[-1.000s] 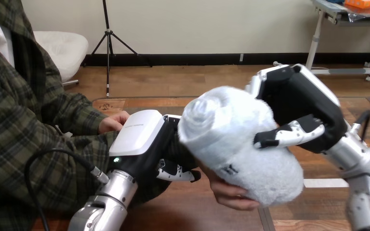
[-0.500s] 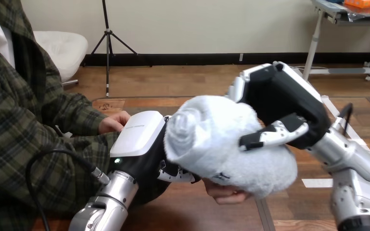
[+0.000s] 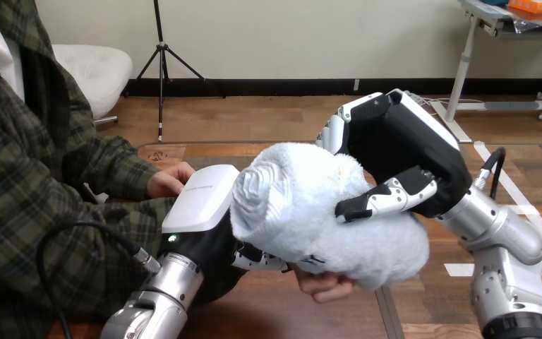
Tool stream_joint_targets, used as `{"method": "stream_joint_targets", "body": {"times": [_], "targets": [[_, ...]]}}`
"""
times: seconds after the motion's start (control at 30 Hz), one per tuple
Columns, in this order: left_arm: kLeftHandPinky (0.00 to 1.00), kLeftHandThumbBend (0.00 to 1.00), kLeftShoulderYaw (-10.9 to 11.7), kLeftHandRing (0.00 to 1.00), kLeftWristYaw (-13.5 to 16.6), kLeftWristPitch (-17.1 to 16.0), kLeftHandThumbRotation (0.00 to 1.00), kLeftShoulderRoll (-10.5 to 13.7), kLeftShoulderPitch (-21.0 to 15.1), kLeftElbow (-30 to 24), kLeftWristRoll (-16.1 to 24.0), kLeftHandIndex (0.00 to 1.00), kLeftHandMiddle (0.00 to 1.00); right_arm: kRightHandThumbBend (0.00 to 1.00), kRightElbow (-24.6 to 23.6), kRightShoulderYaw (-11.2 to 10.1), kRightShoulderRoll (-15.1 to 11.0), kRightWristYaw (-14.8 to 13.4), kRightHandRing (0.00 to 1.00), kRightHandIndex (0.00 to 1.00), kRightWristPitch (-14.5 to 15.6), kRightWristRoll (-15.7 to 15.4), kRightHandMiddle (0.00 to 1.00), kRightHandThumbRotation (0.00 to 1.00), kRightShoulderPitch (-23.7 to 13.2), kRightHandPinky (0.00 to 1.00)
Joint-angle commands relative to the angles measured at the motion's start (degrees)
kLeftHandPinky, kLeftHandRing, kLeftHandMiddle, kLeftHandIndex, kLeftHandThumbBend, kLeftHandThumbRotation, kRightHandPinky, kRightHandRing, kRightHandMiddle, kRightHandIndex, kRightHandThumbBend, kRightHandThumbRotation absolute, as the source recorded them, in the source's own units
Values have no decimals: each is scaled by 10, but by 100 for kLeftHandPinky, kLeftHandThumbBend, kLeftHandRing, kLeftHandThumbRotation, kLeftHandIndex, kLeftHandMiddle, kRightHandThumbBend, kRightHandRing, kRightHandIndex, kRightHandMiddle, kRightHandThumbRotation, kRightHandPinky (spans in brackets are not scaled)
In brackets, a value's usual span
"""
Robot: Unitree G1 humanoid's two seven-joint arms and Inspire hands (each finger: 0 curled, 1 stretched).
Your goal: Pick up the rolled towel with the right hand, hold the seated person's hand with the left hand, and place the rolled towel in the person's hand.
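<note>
Rolled towel (image 3: 303,219) gripped in right hand (image 3: 406,152), thumb across its front and fingers behind. Held directly over the person's hand (image 3: 328,284), palm up; contact between them unclear. Left hand (image 3: 201,201) wrapped round the base of the person's hand, fingers (image 3: 257,258) tucked beneath.
</note>
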Motion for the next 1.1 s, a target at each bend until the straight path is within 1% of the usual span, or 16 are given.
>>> {"method": "stream_joint_targets", "body": {"times": [0.0,0.23,0.33,0.5,0.63,0.93,1.07], "targets": [[39,94,0,43,0,0,0,-4,-13,-27,-2,49,47,73,8,10,14,2,20,27,-11,-5,25,0,-40,14],[39,94,2,43,-4,1,0,-4,-10,-30,-4,49,47,74,4,10,17,2,20,26,-9,-2,24,0,-36,14],[39,94,3,43,-8,4,0,-3,-9,-33,-3,49,47,73,4,9,20,7,20,26,-6,3,24,0,-35,14],[39,94,5,43,-9,3,0,-3,-8,-34,-5,49,47,73,-1,10,21,6,19,26,2,5,24,0,-32,14],[40,94,7,43,-11,2,0,0,-7,-35,-5,49,48,74,-2,10,22,5,19,26,-2,4,24,0,-30,14],[40,94,10,43,-10,0,0,3,-6,-36,-6,49,48,74,-7,9,23,7,19,26,13,9,25,0,-27,14],[40,94,11,44,-7,-3,0,4,-5,-35,-6,49,48,74,-8,8,22,6,19,26,10,7,25,0,-25,14]]}}
